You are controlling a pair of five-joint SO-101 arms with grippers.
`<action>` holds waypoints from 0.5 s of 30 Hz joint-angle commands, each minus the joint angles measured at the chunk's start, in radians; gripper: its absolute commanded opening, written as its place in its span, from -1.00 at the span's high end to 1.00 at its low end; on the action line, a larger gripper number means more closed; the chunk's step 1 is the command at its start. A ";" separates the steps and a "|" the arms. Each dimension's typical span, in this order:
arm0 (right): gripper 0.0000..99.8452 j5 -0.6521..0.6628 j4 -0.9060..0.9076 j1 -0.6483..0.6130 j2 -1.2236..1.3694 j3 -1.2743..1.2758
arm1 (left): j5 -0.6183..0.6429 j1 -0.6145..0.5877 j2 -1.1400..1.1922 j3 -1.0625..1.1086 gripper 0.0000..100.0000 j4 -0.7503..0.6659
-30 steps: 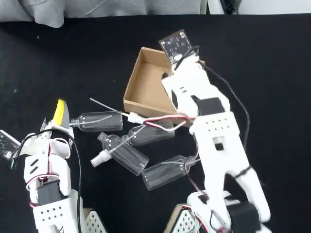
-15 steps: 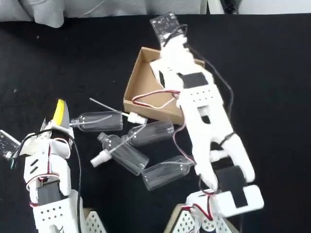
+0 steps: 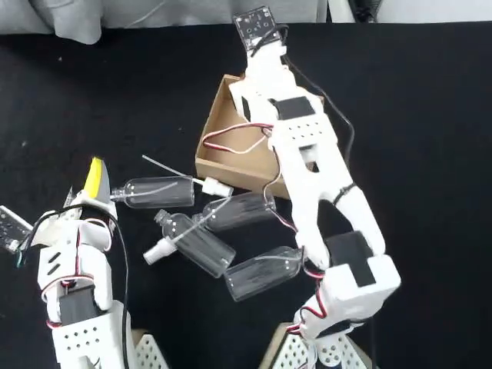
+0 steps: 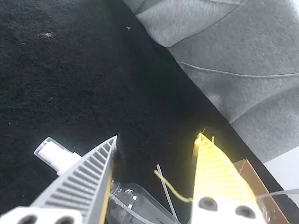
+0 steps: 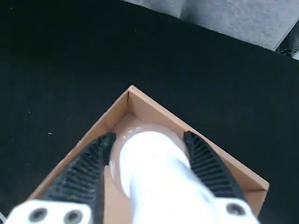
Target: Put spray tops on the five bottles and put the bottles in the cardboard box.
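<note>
My right gripper (image 5: 149, 137) is shut on a clear bottle (image 5: 154, 163), held just above the inside of the cardboard box (image 5: 140, 105). In the high view the right arm (image 3: 296, 146) stretches over the box (image 3: 219, 146) and hides the held bottle. Several other bottles lie on the black table in front of the box: one with a spray top (image 3: 154, 192), one beside it (image 3: 238, 210), one with a white top (image 3: 192, 242) and one nearest (image 3: 265, 273). My left gripper (image 4: 158, 140) is open at the near left, above a bottle (image 4: 135, 200) and its spray top (image 4: 51, 154).
Grey cloth (image 3: 154, 11) lies along the table's far edge. A thin dip tube (image 3: 165, 167) sticks out near the box's front left corner. Red and white cables (image 3: 238, 138) hang from the right arm over the box. Black tabletop stretches to the right of the box.
The right arm has swung farther out and to the left with the bottle, from the box's right rim to over its inside. The left arm has stayed still.
</note>
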 commanded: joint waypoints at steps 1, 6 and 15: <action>0.75 -0.012 0.000 -0.021 0.013 -0.104 | 0.000 -0.012 -0.015 0.019 0.51 -0.021; 0.75 -0.012 0.000 -0.021 0.073 -0.156 | 0.000 -0.012 -0.015 0.019 0.51 -0.021; 0.75 -0.012 0.000 -0.021 0.180 -0.252 | 0.000 -0.008 -0.015 0.019 0.51 -0.021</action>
